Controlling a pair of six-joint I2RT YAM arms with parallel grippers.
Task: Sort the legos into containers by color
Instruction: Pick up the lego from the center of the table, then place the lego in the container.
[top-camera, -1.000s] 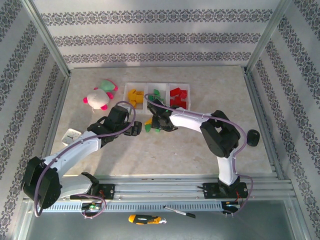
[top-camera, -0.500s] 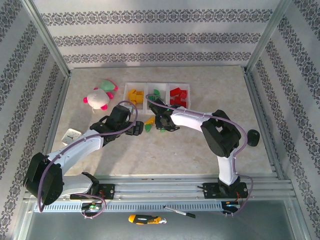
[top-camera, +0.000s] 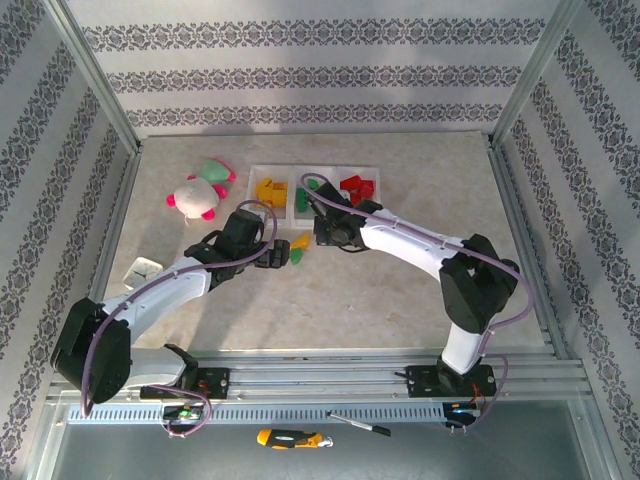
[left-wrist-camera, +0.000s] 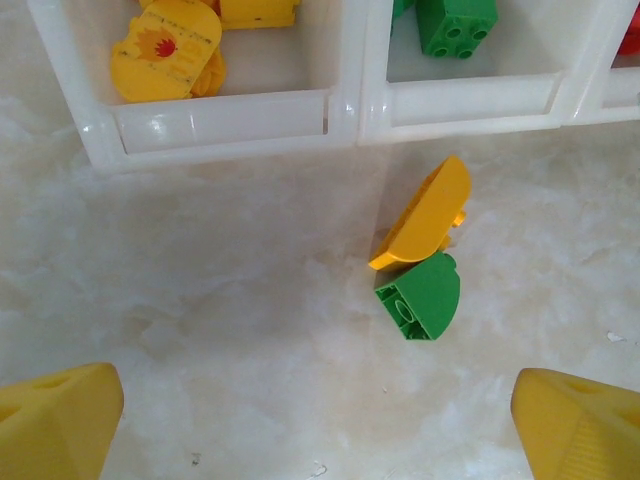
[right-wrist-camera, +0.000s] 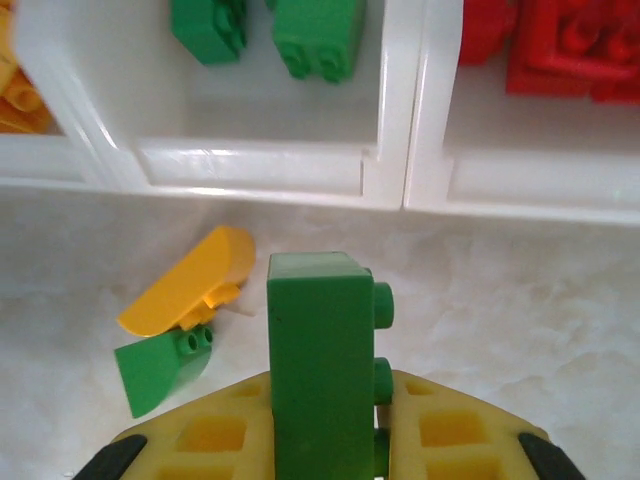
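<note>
The right pincer (right-wrist-camera: 322, 440) has just squeezed shut on a green brick (right-wrist-camera: 320, 340) and carried it forward. The bin with green bricks (right-wrist-camera: 250, 165) sits just ahead of it, so I think dropping comes next. The left pincer (left-wrist-camera: 320, 420) stays spread wide.

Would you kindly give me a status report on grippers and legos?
Right gripper shut on green brick, short of middle bin. Left gripper open, empty. Yellow piece, green piece loose on table.

You have a pale marbled tabletop (top-camera: 330, 300) boxed in by white walls (top-camera: 320, 70) with grey floral stripes, silver metal posts (top-camera: 97, 80) at the corners, under even, soft light.
</note>
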